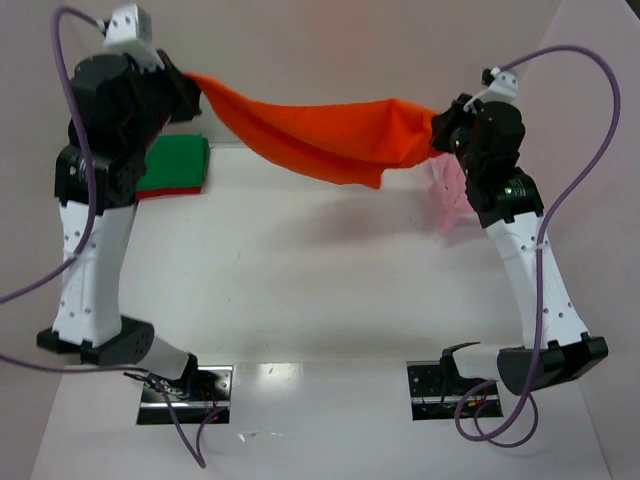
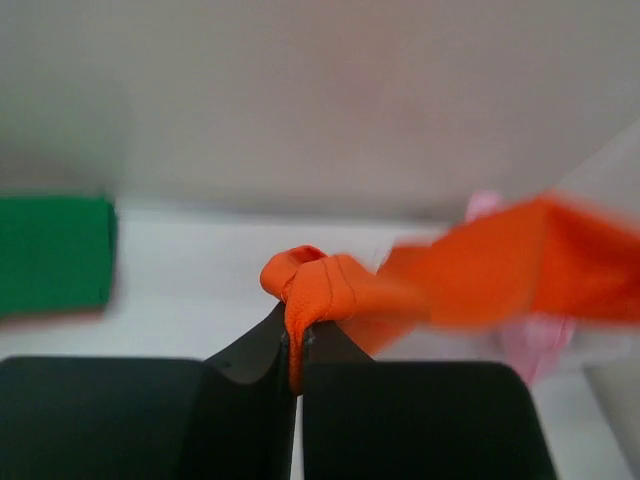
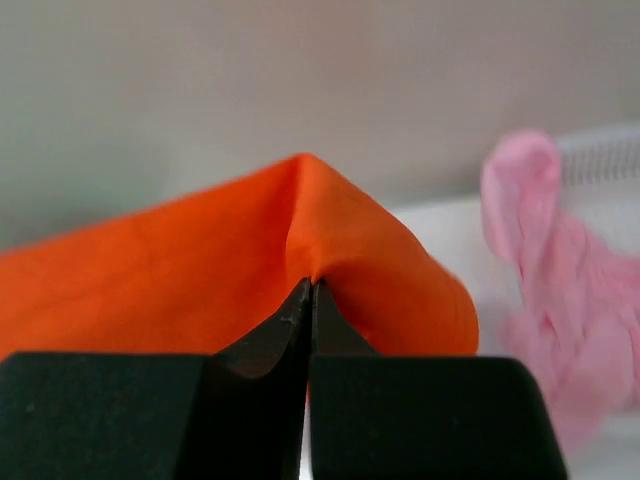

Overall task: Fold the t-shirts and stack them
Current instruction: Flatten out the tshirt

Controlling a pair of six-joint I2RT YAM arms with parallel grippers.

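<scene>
Two shirts look finished: a folded green cloth t-shirt (image 1: 180, 158) lies on top of a folded red cloth t-shirt (image 1: 160, 190) (only its edge shows beneath) at the far left of the white surface (image 1: 320, 300).

The bright orange cloth t-shirt (image 1: 320, 135) is the one in hand. It hangs in the air above the far part of the surface, stretched between the two arms, sagging in the middle and unfolded. The left pincer (image 2: 297, 345) is clamped tight on a bunched corner of it, and the right pincer (image 3: 310, 300) is closed on a fold at its other end.

By my judgement the orange shirt has yet to be laid flat, folded and added to the green-and-red pile. After it comes the pale pink cloth t-shirt (image 1: 452, 195), crumpled at the far right beside the right arm. That pink shirt seems to lie in or over the white plastic lattice basket (image 3: 605, 155), of which only a strip of rim shows. Whether the basket holds anything else I cannot tell.
</scene>
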